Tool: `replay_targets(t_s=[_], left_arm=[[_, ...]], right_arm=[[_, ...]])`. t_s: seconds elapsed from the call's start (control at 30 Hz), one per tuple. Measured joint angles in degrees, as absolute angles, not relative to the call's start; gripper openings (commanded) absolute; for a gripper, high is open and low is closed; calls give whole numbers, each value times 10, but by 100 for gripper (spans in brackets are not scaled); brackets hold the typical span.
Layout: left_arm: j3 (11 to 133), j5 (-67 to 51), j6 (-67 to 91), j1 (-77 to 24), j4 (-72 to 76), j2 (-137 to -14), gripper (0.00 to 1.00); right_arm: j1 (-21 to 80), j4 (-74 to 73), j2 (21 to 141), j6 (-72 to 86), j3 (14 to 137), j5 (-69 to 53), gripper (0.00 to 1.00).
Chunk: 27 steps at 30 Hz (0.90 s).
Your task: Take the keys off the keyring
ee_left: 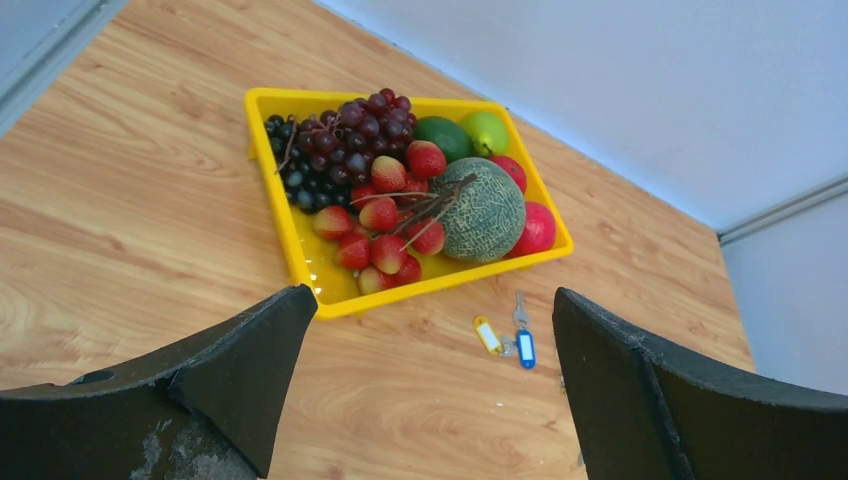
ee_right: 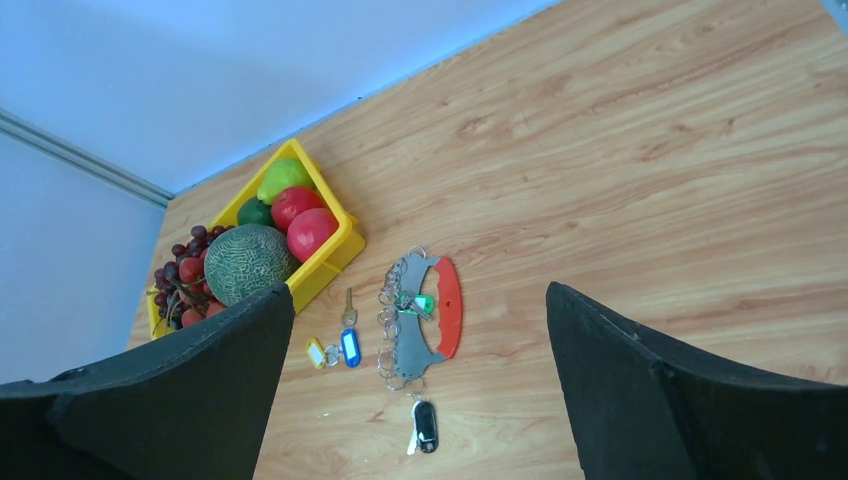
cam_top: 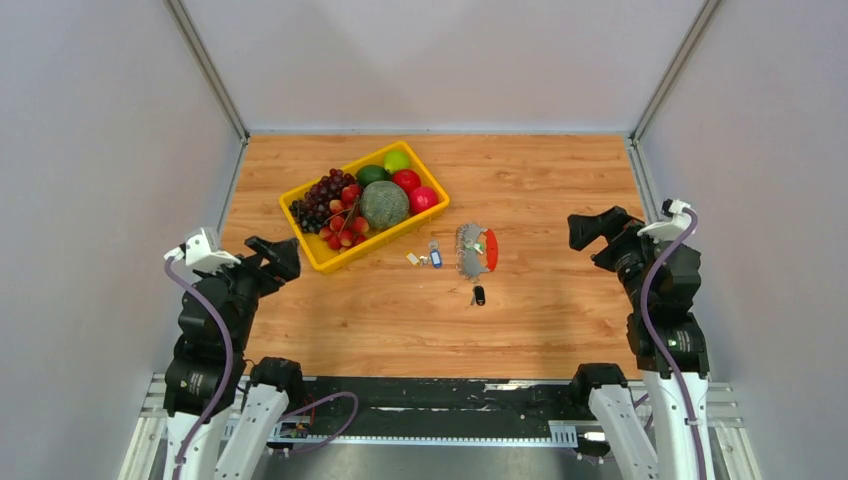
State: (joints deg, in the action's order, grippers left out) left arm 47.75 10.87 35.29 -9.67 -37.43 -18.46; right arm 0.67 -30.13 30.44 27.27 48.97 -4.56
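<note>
The keyring lies flat on the desk (cam_top: 560,180) near its middle, a grey plate with small rings along one edge. A red piece (cam_top: 491,249) curves against the plate's right side and touches it. From the right wrist the keys (ee_right: 408,325) and keyring (ee_right: 451,305) show between the fingers, with a small green piece on the plate.

A black fob (cam_top: 479,295) lies just nearer the arms than the plate, apart from it. Left of the plate lies a tagged key (cam_top: 435,255) with a blue tag and a yellow tag beside it. The left wrist view shows this tagged key (ee_left: 522,335) but not the plate.

Further left, a yellow tray (cam_top: 330,262) sits at an angle, holding a melon (cam_top: 385,204), grapes (cam_top: 320,197), strawberries and red and green fruit.

The left claw (cam_top: 275,256) hangs above the desk's left side, near the tray's near corner, its fingers wide apart and holding nothing. The right claw (cam_top: 598,228) hangs above the desk's right side, well apart from the keys, its fingers also wide apart and bare.
</note>
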Motion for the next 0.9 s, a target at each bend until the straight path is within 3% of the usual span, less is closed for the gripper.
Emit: replay_targets(t_s=[0.37,0.67,0.83,0.9], left_arm=[[482,40,275,-97,-355,-279,100],[495,-88,248,-97,-318,-469,100],[505,-127,251,-115,-296,-505,100],[517,-128,246,-126,-293,-519,100]], right_arm=[[7,-286,320,325,422,-42,94],[7,-228,454,373,383,-95,100],[9,-215,487,417,382,-80,99],[20,-203,503,425,382,-70,94]])
